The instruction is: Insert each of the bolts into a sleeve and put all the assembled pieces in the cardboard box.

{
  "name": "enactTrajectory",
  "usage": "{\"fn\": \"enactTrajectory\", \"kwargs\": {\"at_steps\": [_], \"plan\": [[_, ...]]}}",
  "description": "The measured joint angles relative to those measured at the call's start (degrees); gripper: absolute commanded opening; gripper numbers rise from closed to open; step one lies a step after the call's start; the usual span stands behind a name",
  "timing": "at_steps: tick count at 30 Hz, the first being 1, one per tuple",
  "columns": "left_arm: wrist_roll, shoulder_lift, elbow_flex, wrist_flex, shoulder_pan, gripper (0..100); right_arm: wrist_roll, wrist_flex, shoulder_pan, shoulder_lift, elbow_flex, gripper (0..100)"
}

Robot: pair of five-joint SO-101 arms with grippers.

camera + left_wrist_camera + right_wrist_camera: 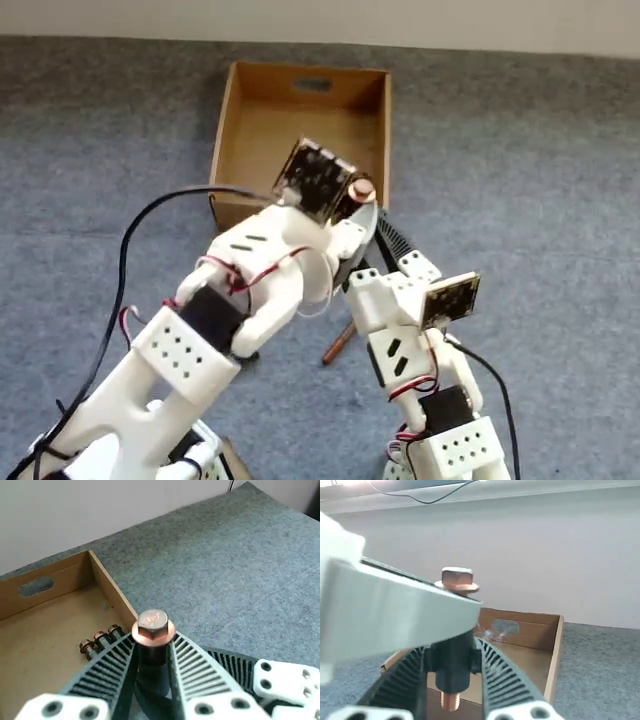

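Grey felt table (540, 150) seen under everything. Cardboard box (228, 130) placed at table's far edge, middle. Left gripper (153, 639) clamped on black sleeve (452, 662) just under bolt head. Right gripper (451, 647) closed on same sleeve lower down. Copper bolt (153, 626) seated through sleeve, held upright over box's near right corner. Three assembled pieces (100, 642) laid inside box against right wall. Loose bolt (338, 345) left on felt between arms.

Left end effector (152, 647) clamped; right end effector (451, 655) likewise clamped.

Grey felt mat (540, 150) beneath a pale wall (545, 545), black cable (430, 501) above.
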Motion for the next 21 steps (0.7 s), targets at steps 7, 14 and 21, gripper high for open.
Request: {"fn": "enactTrajectory", "kwargs": {"at_steps": [7, 14, 21], "plan": [[-0.3, -2.3, 2.9, -2.9, -0.1, 16, 0.0, 0.0, 0.6, 0.0, 0.0, 0.6], [-0.4, -2.7, 3.0, -3.2, -1.0, 16, 0.0, 0.0, 0.7, 0.0, -0.1, 0.6], [-0.5, -9.6, 3.1, -1.7, -0.9, 16, 0.0, 0.0, 0.4, -0.1, -0.1, 0.6]]}}
